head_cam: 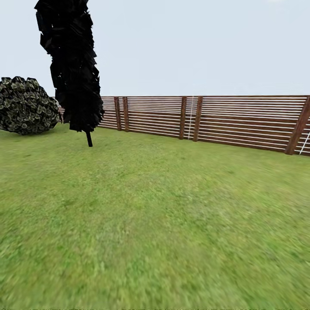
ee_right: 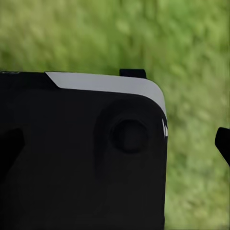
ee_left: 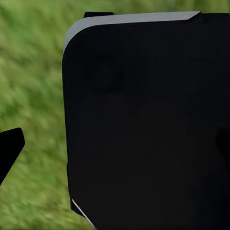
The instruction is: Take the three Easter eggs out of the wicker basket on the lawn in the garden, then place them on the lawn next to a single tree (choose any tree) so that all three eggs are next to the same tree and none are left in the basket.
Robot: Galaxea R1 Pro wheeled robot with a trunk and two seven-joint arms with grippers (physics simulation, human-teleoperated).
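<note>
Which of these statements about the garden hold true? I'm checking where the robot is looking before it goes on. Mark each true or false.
1. A narrow black-leaved tree stands on the lawn. True.
2. A round dark bush sits left of that tree. True.
3. A brick wall closes the garden. False: a wooden slat fence does.
4. A basket lies on the grass ahead. False: the head view shows grass there, no basket.
5. The sky is pale. True.

Ahead of me the lawn (head_cam: 163,224) lies open; only a black-leaved tree (head_cam: 71,64) (bush (head_cam: 26,105) beside it) stands at eleven o'clock.
</note>
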